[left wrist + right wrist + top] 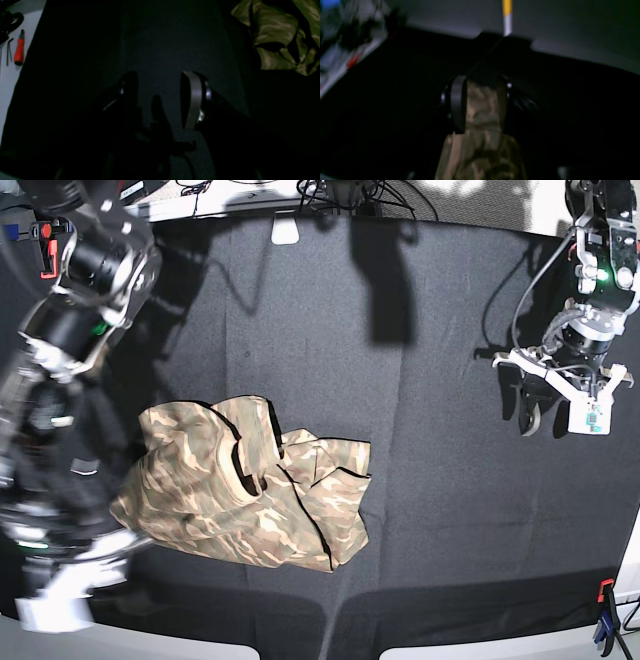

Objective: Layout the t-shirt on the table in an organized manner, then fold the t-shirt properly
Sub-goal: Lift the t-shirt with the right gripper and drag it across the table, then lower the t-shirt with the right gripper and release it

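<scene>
The camouflage t-shirt (pixel 250 490) lies crumpled in a heap on the left half of the black table (pixel 420 380). My right arm (pixel 60 480) is motion-blurred at the heap's left edge. In the right wrist view the right gripper (pixel 480 100) is open, its jaws apart and empty, with the t-shirt (pixel 482 150) lying on the table beyond and below them. My left gripper (pixel 557 420) hangs open and empty over bare cloth at the far right, well away from the shirt. In the left wrist view the left gripper (pixel 158 75) shows a wide gap, and the t-shirt (pixel 280 37) sits at the upper right.
A red-handled screwdriver (pixel 19 48) and hex keys (pixel 9 50) lie on the white surface beside the table. Cables (pixel 340 195) run along the far edge. A red-and-blue clamp (pixel 605 620) grips the near right corner. A yellow-and-white pole (pixel 507 15) stands beyond the table.
</scene>
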You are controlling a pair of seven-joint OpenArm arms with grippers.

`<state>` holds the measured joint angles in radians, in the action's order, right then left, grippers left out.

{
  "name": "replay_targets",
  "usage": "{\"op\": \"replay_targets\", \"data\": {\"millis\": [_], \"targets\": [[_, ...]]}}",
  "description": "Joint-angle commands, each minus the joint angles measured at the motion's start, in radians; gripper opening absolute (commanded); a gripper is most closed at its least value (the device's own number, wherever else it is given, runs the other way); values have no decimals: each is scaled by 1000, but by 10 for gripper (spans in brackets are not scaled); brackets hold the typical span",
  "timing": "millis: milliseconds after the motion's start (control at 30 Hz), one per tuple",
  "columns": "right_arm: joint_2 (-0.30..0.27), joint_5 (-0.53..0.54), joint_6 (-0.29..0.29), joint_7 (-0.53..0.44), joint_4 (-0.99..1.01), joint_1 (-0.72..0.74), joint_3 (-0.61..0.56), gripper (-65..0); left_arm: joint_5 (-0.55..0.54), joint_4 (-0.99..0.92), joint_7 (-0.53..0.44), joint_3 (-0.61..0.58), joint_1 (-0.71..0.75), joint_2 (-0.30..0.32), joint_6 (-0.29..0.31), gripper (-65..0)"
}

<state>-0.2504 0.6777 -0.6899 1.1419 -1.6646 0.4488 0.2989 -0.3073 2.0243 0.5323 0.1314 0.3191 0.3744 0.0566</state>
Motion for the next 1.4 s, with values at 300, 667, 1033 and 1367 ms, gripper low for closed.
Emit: {"op": "replay_targets", "data": {"millis": [300, 667, 1033, 1367], "targets": [[24, -396, 86, -26, -16, -87, -381, -460, 2, 18, -24, 5, -6, 8, 1, -392], [146, -703, 252, -54, -15, -119, -401, -460, 2, 18, -24, 5, -6, 8, 1, -392], [142, -762, 287, -25, -13, -139, -391, -460, 2, 18, -24, 5, -6, 8, 1, -392], [140, -800, 301, -26, -13, -174, -374, -583, -100, 18, -23, 4, -9, 8, 129, -392]]}}
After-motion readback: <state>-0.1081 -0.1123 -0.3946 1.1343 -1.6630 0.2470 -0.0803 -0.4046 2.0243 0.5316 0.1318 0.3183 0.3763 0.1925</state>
